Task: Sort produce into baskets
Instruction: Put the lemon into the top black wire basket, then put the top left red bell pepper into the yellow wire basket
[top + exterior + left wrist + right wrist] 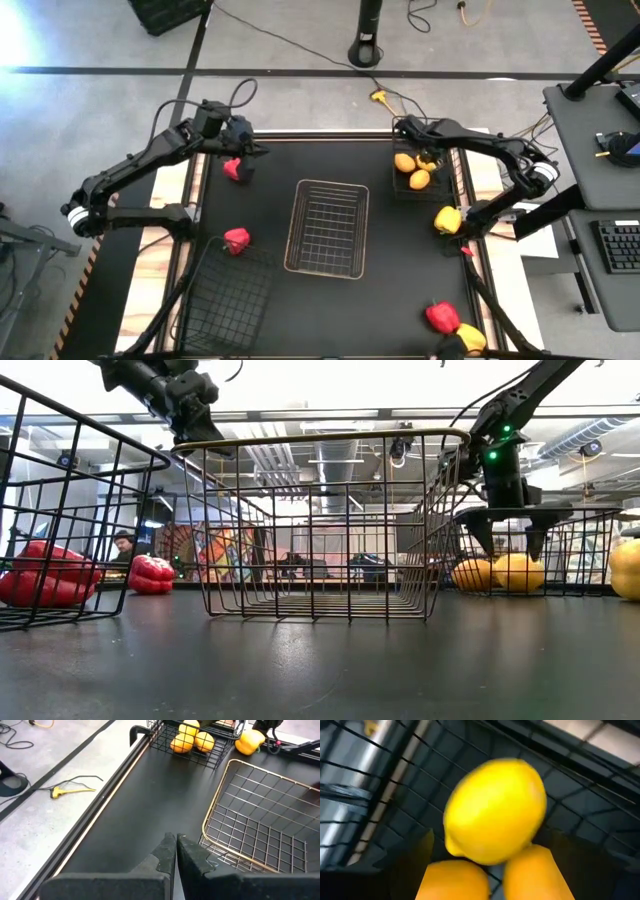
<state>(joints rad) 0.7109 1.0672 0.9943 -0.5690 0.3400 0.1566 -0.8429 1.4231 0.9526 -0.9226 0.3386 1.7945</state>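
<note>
Three lemons filled the far-right black basket; right gripper hovered open above (just released, likely), left gripper closed empty.

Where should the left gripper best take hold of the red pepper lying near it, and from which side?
Probably from above, fingers across the body of the red pepper: it lies free on the table, outside every basket, nothing close beside it. The left gripper, shut, must open first. Its stem cannot be made out.
</note>
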